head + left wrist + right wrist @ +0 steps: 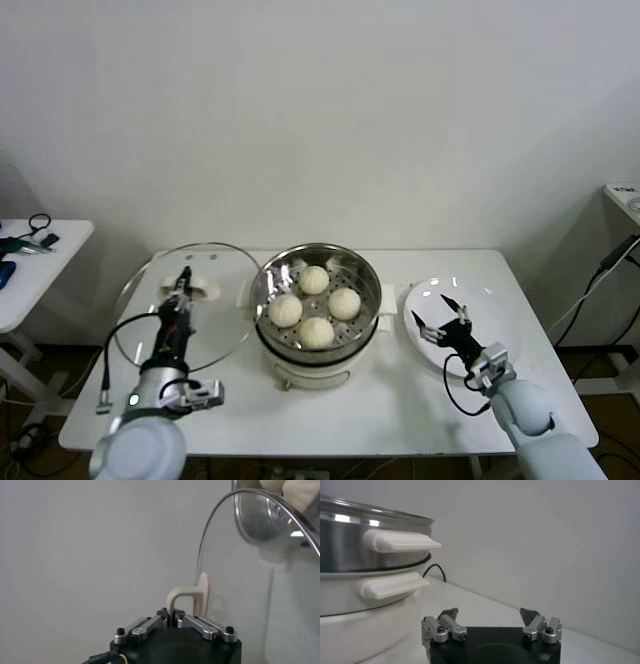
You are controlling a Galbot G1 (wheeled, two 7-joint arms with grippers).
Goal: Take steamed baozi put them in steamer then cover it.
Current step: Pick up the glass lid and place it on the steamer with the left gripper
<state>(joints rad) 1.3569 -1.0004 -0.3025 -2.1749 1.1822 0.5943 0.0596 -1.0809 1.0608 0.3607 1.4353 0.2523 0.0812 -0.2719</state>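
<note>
Four cream-white baozi (316,306) lie on the perforated tray inside the steel steamer (368,275) at the table's middle. My left gripper (183,287) is shut on the cream bar handle (183,598) of the clear glass cover (215,330), holding it tilted just left of the steamer; its rim (202,555) and the steamer's rim (265,517) show in the left wrist view. My right gripper (440,313) is open and empty over the white plate (495,305), right of the steamer. The right wrist view shows its spread fingertips (449,613) and the steamer's side handles (400,541).
The empty white plate sits at the table's right side. A small side table (25,285) with dark items stands far left. Cables hang at the right of the table. The table's front edge (340,440) is close to both arms.
</note>
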